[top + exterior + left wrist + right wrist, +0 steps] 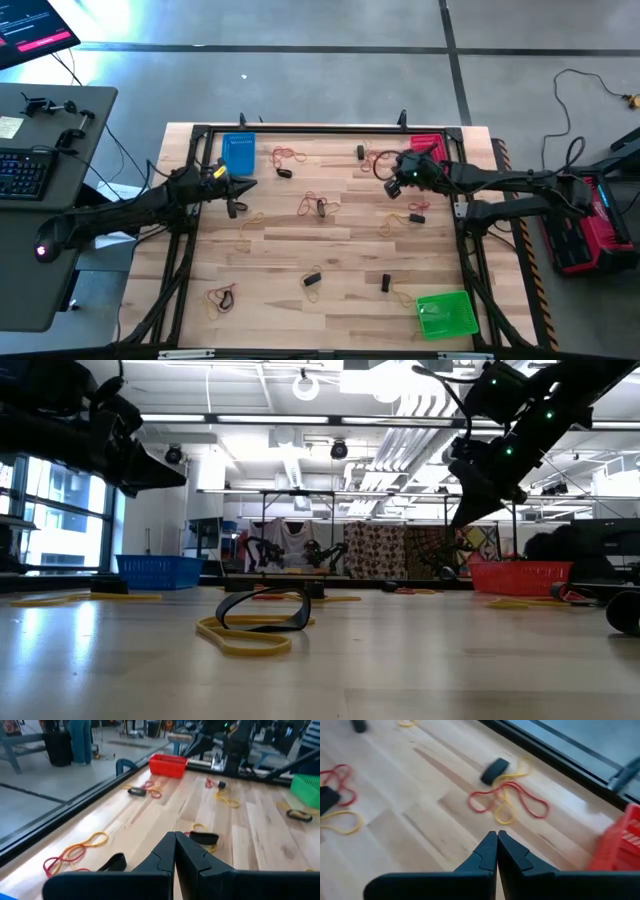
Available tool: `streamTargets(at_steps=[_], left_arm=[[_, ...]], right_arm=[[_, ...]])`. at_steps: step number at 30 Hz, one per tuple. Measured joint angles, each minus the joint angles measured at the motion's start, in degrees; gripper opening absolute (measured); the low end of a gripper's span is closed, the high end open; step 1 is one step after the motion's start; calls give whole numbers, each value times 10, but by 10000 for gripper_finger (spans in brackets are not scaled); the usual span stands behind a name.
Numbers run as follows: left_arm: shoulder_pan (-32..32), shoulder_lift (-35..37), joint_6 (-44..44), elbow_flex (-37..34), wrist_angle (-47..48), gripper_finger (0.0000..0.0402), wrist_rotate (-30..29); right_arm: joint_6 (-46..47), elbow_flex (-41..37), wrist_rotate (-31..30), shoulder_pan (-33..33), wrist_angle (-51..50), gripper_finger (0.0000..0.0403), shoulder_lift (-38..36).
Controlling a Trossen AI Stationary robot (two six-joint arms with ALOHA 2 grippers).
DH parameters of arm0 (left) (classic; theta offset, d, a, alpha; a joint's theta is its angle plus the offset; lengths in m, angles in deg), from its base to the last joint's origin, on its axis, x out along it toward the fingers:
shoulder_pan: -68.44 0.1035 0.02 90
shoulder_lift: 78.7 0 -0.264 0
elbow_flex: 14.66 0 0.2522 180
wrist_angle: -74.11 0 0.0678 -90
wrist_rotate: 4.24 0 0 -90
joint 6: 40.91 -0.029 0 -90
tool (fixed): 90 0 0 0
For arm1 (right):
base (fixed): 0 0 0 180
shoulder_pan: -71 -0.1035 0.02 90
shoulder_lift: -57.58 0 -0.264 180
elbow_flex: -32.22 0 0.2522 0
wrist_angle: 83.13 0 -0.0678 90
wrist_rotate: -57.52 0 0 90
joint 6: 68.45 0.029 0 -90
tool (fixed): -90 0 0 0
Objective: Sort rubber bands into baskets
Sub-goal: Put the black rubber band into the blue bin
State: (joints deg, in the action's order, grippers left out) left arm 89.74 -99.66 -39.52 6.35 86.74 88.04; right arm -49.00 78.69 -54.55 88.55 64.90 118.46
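Red, yellow and black rubber bands lie scattered flat over the wooden table. The blue basket stands at the far left, the red basket at the far right and the green basket at the near right. My left gripper hovers shut just near of the blue basket, pointing toward the table's right. My right gripper hangs shut above the table beside the red basket, slanting down over a tangle of red, yellow and black bands. Neither gripper holds anything.
A black frame runs around the table's edges. More bands lie near the front: a yellow and black pair in the middle, a red-yellow one at the near left. A desk with a keyboard stands to the left.
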Motion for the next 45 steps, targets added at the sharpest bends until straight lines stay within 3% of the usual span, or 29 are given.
streamTargets(at_steps=[17, 26, 31, 36, 45], left_arm=[[-25, -95, -1, 15, 1, 0, 57], [-83, -116, 24, 17, 5, 0, 27], [-109, -129, 25, 70, 96, 0, -28], [-135, -149, 27, 122, 159, 0, -44], [-176, -246, 29, 161, 115, 0, -43]], right_arm=[[-35, -28, 23, -100, 146, 0, 0], [-54, -28, 25, -128, 173, 0, 2], [-56, -28, 25, -140, 195, 0, 2], [-67, -28, 26, -152, 199, 0, 3], [-71, -28, 26, -172, 198, 0, 3]])
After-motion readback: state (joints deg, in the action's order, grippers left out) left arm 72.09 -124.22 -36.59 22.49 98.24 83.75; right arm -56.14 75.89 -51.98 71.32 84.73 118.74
